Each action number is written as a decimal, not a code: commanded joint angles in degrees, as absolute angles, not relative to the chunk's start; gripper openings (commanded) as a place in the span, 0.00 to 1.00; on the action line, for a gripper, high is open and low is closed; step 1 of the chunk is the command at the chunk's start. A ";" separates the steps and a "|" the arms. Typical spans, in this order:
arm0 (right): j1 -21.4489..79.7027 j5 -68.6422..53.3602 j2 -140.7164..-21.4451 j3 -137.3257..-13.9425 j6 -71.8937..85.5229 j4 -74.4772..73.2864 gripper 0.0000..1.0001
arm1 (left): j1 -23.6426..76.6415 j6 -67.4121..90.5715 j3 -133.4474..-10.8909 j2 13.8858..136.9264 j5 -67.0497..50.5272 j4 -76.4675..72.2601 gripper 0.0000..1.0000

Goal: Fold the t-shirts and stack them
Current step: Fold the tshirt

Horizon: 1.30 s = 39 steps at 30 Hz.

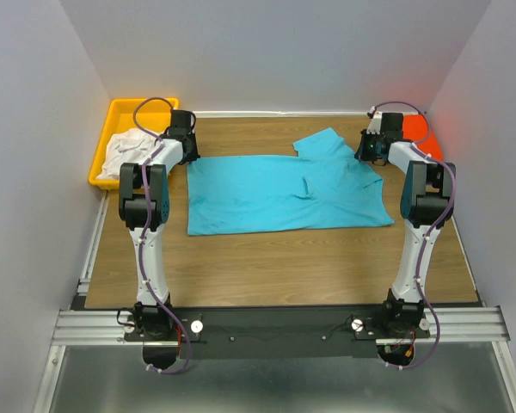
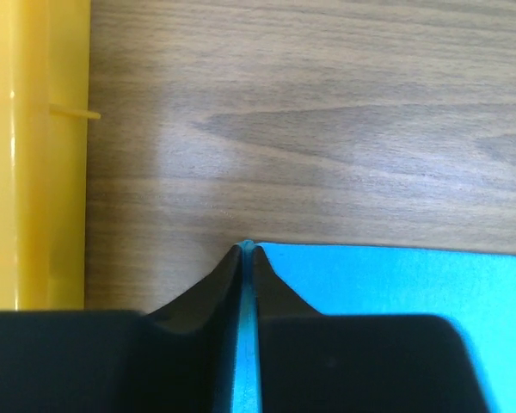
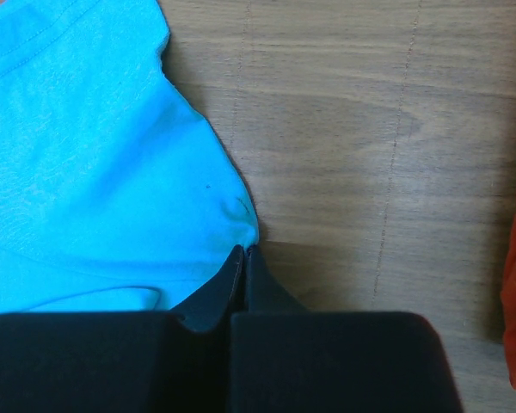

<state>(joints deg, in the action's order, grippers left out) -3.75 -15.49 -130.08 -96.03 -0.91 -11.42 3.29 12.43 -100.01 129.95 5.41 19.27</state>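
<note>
My left tool was closed on the blue shirt. In the left wrist view a thin strip of blue cloth stood between its two fingers, at the far left corner of the shirt. My right tool was closed fully, with its fingers pressed together. Its tips touched the right edge of the same shirt, but I could not tell if any cloth was between them. The blue shirt lay spread on the desk, in the middle and more to the far side, with one sleeve pointing far and a small wrinkle in its right part. The orange shirt lay at the far right corner of the desk, just beside my right tool. The white shirts lay crumpled in the yellow bin at the far left corner, beside my left tool.
</note>
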 commanded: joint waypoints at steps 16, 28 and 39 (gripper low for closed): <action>-4.31 -13.80 -124.28 -97.38 2.02 -14.68 0.01 | 2.11 8.61 -99.23 124.81 0.79 19.95 0.00; -4.39 -9.50 -116.46 -90.62 5.09 -14.59 0.01 | 1.76 10.81 -87.81 112.16 0.61 16.26 0.00; -5.27 -1.77 -108.91 -79.20 10.54 -14.24 0.01 | 1.41 13.71 -71.55 102.84 -1.15 11.87 0.00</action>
<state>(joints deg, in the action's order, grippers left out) -4.43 -8.08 -112.27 -82.08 7.97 -13.82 1.96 12.53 -74.89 105.91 -0.01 13.87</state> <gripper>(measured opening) 0.012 0.008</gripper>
